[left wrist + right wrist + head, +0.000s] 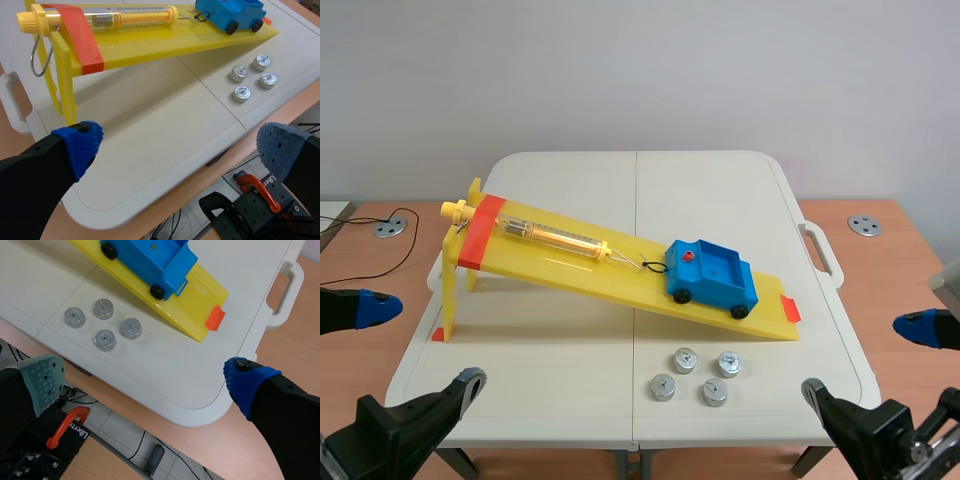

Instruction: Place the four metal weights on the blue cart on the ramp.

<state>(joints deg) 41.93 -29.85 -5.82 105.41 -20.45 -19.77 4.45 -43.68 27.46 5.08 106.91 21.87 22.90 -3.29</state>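
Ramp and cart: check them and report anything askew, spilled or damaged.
Nothing stands out. The blue plastic cart sits with its wheels on the yellow plastic ramp, near its low end. The four small round metal weights stand upright in a cluster on the white table in front of the ramp.

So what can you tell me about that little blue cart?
The blue cart looks like plastic, with black wheels, a red dot on its cab and an open tray with nothing in it. It stands on the yellow ramp near the low end, cab uphill, hooked by a dark loop to the spring scale.
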